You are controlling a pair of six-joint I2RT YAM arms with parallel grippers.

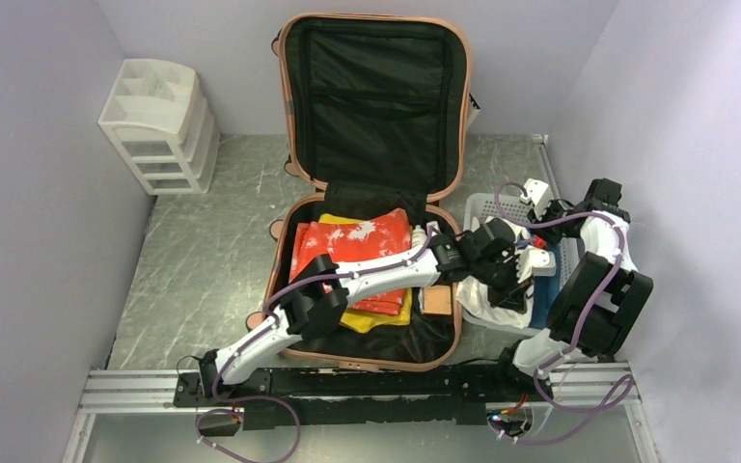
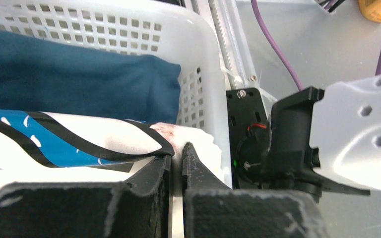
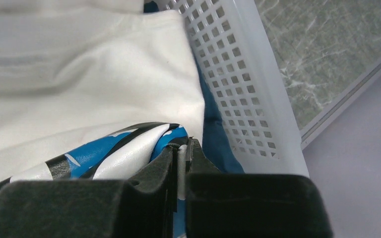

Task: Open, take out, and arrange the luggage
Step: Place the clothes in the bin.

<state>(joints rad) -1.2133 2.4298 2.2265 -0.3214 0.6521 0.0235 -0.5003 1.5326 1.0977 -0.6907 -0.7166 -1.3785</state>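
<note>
We see a robotics lab test cell: plain lilac-grey walls [image 1: 39, 193] box in a grey marbled worktop [image 1: 203, 280], and an aluminium rail [image 1: 125, 391] at its near edge carries the left arm [image 1: 367, 275] and right arm [image 1: 598, 289], both white and black, trailing purple cables [image 2: 276, 49].

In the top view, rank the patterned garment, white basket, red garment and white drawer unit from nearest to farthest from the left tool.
From the left tool:
1. patterned garment, pinched in it.
2. white basket, beneath it, right of the luggage.
3. red garment, inside the luggage, leftward.
4. white drawer unit, far-left back corner.
</note>
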